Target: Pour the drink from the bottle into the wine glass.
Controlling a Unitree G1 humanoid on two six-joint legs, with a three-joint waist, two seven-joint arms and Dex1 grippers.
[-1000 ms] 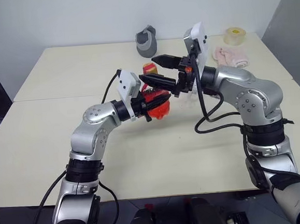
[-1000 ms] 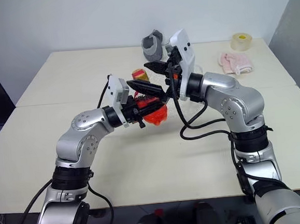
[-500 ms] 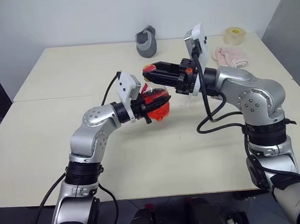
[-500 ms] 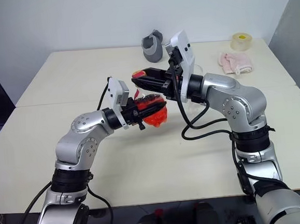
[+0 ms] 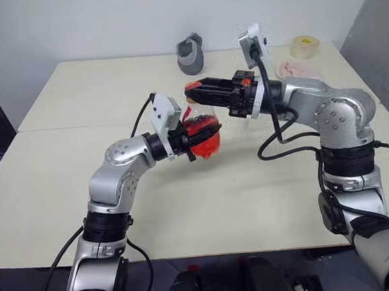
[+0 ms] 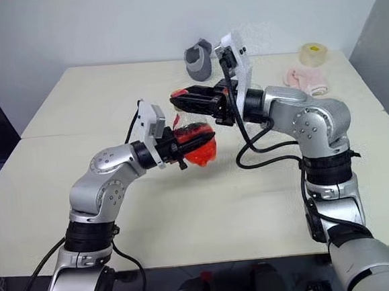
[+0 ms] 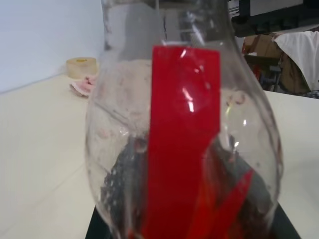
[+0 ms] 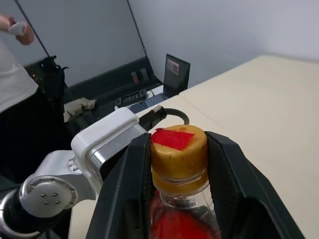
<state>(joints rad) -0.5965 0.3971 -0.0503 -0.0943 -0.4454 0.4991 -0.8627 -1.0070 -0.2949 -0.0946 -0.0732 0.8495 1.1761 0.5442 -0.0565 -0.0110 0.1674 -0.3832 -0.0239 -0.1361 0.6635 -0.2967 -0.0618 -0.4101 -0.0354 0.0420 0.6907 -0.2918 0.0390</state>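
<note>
The bottle (image 5: 204,136) hangs upright above the table's middle, its lower half bright red with the drink (image 6: 196,152). My left gripper (image 5: 202,128) reaches in from the left and is shut on the bottle's belly. The left wrist view looks straight at its red label strip (image 7: 184,124). My right gripper (image 5: 193,91) comes level from the right and is shut on the yellowish cap (image 8: 178,149), one black finger (image 8: 137,179) on each side. The wine glass is hidden behind my right arm.
A grey cup-like object (image 5: 190,53) stands at the back of the cream table (image 5: 63,189). A tape roll (image 5: 302,46) and a pink cloth (image 5: 298,72) lie at the back right. A person (image 8: 12,79) stands beyond the table's left side.
My right gripper's fingers, spread wide around the bottle's top a second ago, have closed on the cap, and the right wrist has rolled. The left arm and bottle kept still.
</note>
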